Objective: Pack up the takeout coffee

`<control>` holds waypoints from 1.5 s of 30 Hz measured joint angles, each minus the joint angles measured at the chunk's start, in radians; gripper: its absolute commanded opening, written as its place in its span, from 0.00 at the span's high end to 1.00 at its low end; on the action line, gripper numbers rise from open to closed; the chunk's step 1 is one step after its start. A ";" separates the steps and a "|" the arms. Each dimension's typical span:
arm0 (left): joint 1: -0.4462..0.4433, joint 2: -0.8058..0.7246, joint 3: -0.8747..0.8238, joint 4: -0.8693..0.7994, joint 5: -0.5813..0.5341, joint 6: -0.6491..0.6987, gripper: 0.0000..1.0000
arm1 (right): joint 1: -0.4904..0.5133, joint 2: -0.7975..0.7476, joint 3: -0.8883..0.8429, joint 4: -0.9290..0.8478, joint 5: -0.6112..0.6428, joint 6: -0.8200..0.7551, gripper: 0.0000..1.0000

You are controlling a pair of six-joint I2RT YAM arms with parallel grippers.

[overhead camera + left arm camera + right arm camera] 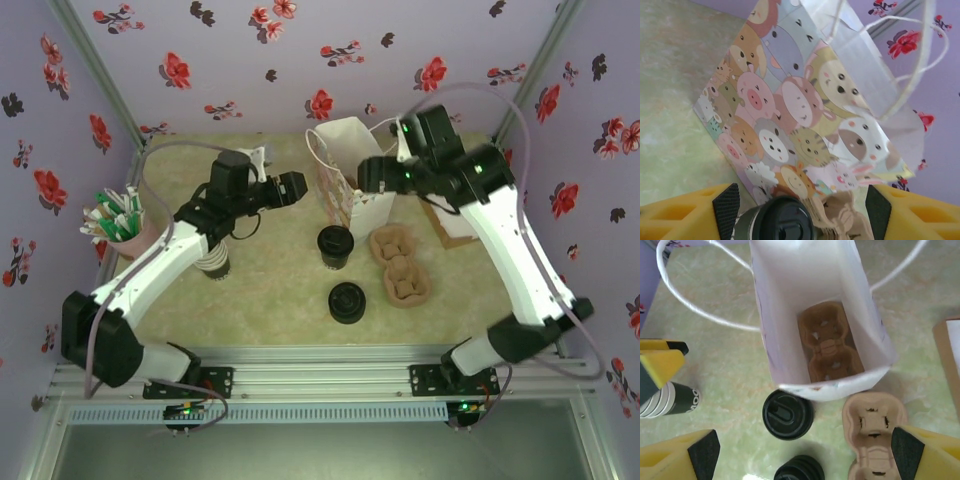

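Note:
The takeout coffee [335, 245], a small cup with a round black lid, stands on the table just in front of the paper bag [345, 170]. From the right wrist the lid [788, 414] sits below the bag's open mouth [815, 315], and a brown carrier [830, 342] lies inside the bag. My right gripper [372, 172] hovers open over the bag, with nothing between its pads [702, 452]. My left gripper [292, 188] is open beside the bag's left face. Its view has the animal-print side [790, 110] and the coffee lid [785, 220] beyond the pads [726, 210].
A stack of loose black lids [347, 302] sits nearer the arms. Brown cup carriers [400, 265] lie right of the coffee. Lidless cups [215, 262] stand under the left arm. A pink holder of sticks [115, 220] is far left, a brown box [450, 225] right.

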 measured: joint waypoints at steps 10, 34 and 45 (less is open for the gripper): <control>-0.057 -0.155 -0.122 -0.055 -0.009 0.020 0.19 | 0.008 -0.402 -0.624 0.229 -0.075 0.052 0.13; -0.058 -0.154 -0.222 -0.085 -0.036 0.040 0.11 | 0.047 -0.213 -0.921 0.295 0.242 0.109 0.01; -0.058 -0.154 -0.222 -0.085 -0.036 0.056 0.10 | 0.073 -0.080 -0.933 0.335 0.275 0.109 0.01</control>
